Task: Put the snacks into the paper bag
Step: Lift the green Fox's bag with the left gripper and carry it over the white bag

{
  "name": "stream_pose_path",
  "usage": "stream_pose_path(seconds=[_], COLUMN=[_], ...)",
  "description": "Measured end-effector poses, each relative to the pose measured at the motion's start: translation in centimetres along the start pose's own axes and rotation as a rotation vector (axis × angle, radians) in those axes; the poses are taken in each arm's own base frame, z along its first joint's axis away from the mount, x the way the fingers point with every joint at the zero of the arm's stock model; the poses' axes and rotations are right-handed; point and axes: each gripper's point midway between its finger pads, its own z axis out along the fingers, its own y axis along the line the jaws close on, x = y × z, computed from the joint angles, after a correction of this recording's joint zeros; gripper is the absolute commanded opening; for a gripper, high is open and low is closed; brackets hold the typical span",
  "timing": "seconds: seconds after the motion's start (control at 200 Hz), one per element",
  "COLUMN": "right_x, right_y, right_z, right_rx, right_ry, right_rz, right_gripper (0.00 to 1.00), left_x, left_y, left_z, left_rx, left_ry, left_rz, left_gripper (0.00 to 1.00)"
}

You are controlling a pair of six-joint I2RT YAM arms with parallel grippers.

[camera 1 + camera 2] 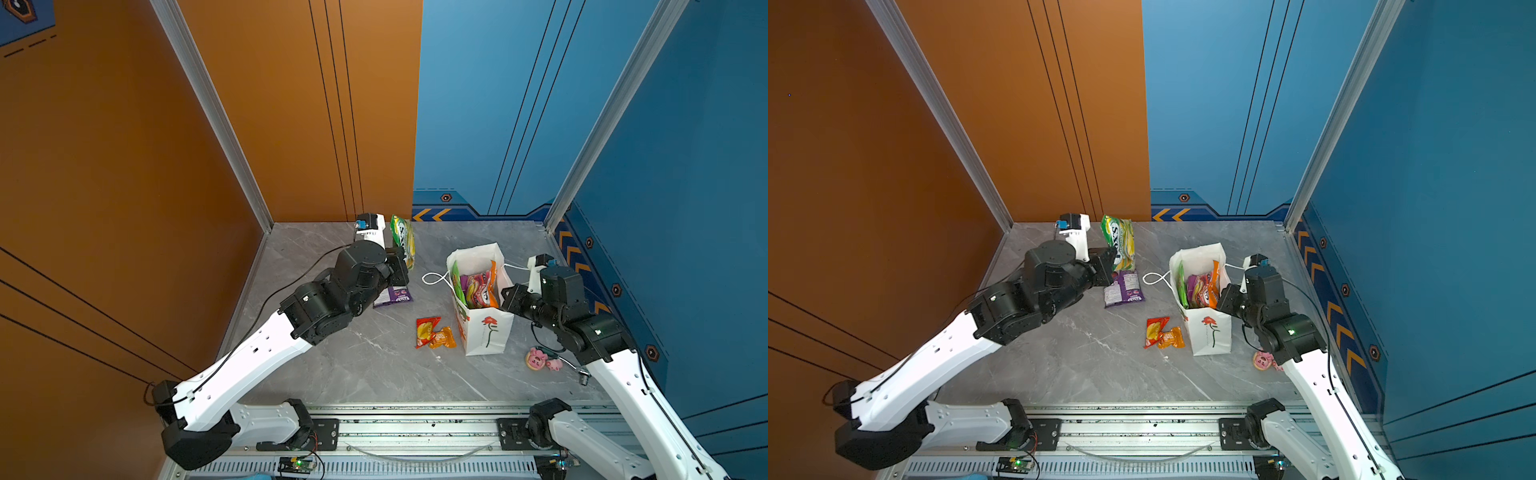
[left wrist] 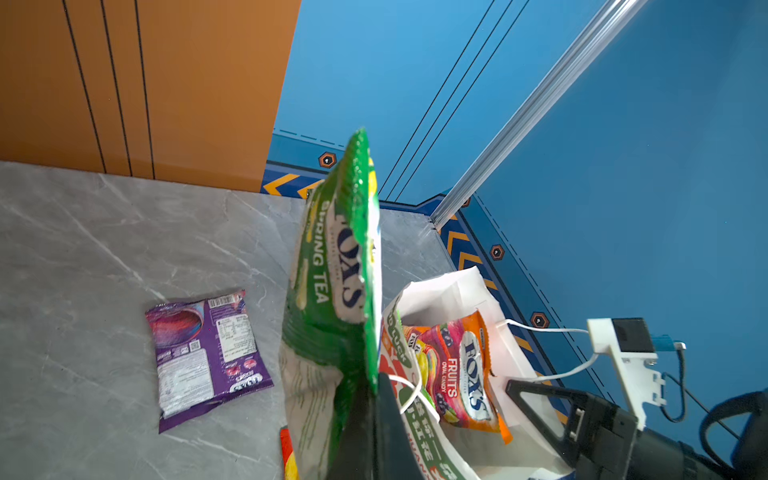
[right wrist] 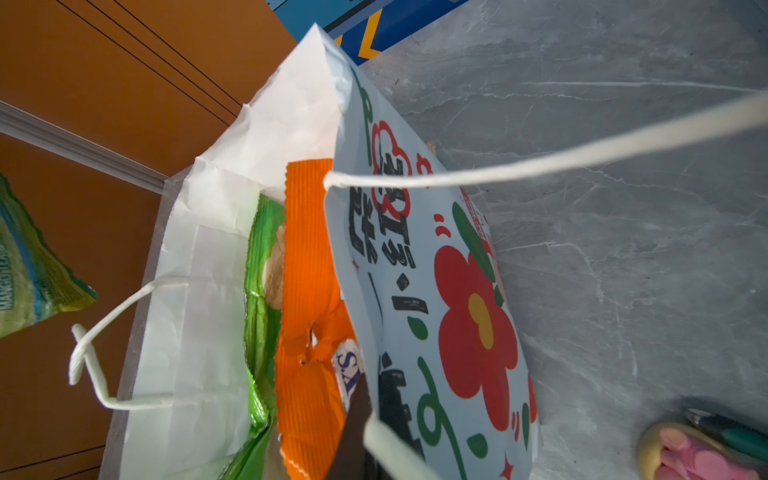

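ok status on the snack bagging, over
Left gripper shut on green FOX'S Spring Tea bag, held up. Right gripper shut on paper bag rim. Purple FOX'S bag, red packet, orange packet on table. Cord handle droops on approach side.

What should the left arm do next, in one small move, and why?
Probably carry the green packet over the open paper bag: the left gripper is shut on it, and the right gripper grips the bag's rim.
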Motion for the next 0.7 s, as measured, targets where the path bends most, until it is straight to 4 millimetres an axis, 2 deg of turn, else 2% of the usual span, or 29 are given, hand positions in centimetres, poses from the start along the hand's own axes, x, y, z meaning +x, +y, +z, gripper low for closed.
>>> stream_pose_path(seconds=[0.195, 0.325, 0.506, 0.701], right_x=[0.3, 0.3, 0.1, 0.0], right_y=[0.5, 0.5, 0.4, 0.3], right_z=[0.0, 0.0, -0.1, -0.3], right_rx=[-0.017, -0.017, -0.008, -0.002], right_ry=[0.004, 0.003, -0.006, -0.017], right_rz=[-0.009, -0.010, -0.010, -0.011], right_gripper=[0.00, 0.00, 0.00, 0.00], left_x=[-3.0, -3.5, -1.8, 2.1], left_y=[-4.1, -6.8, -8.8, -11.2], left_z=[0.1, 0.5, 1.9, 3.6], left_rx=[0.065, 0.104, 0.131, 0.174], left_ry=[-0.055, -0.068, -0.033, 0.058], left_rz=[0.043, 0.058, 0.051, 0.053], left_gripper=[0.00, 0.00, 0.00, 0.00])
